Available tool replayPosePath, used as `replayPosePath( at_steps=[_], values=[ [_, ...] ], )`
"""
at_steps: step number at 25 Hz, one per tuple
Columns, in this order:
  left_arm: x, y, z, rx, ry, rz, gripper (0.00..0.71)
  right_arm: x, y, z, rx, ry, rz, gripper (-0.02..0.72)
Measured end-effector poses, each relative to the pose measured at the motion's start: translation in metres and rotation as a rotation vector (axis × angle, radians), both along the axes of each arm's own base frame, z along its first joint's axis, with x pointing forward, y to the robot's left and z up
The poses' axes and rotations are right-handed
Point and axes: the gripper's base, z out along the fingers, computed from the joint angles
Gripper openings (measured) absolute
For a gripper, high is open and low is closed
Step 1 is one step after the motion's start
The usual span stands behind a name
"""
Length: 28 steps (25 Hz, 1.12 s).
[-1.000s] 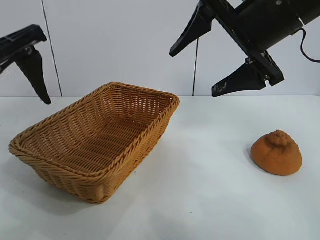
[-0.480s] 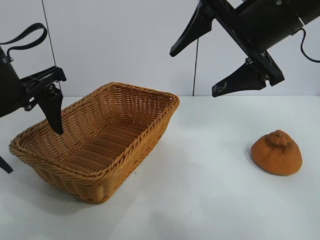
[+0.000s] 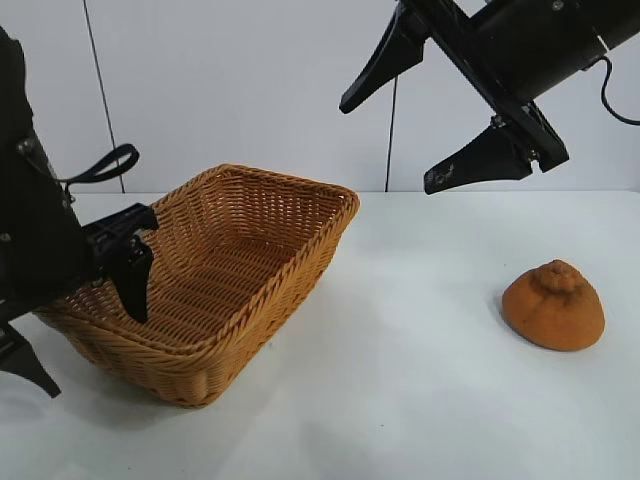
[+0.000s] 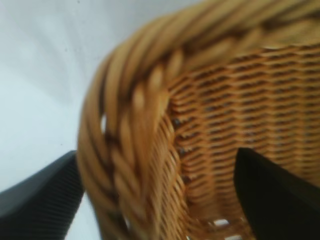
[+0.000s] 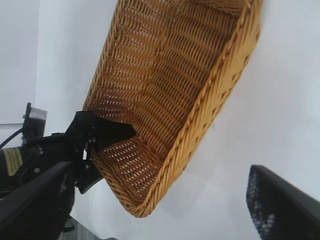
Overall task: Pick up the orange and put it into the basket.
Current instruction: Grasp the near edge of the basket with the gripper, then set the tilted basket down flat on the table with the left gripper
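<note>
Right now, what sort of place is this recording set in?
Probably a lab or test bench, not a home: a bare white table against plain white wall panels, two black robot arms, and only a wicker basket and an orange as props.

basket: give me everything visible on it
The basket is a rectangular tan-orange wicker piece with flared sides and a thick braided rim. It is empty and sits upright on the white table, angled to the camera. The left claw is open and straddles its near-left corner rim, one finger inside and one outside. The orange lies well apart on the table.
</note>
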Motion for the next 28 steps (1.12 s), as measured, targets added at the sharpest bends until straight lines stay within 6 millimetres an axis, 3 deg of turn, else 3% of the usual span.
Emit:
replayPosePath(
  at_steps=[4,6,9,11,20,28],
  values=[
    [0.001,0.0,-0.001,-0.002,-0.002,0.004,0.546,0.0,0.0,0.0,0.0,0.0,0.0,0.641],
    [0.0,0.0,-0.001,-0.002,0.001,0.01,0.452,0.0,0.0,0.0,0.0,0.0,0.0,0.641],
    [-0.001,0.0,-0.002,0.0,0.012,0.013,0.209,0.0,0.0,0.0,0.0,0.0,0.0,0.641],
    [0.001,0.0,-0.001,-0.012,0.002,0.037,0.117,0.0,0.0,0.0,0.0,0.0,0.0,0.641],
    [0.003,0.009,0.021,-0.051,-0.037,0.063,0.095,0.0,0.0,0.0,0.0,0.0,0.0,0.641],
    [0.037,0.031,0.052,-0.1,-0.108,-0.07,0.094,0.0,0.0,0.0,0.0,0.0,0.0,0.641]
  ],
)
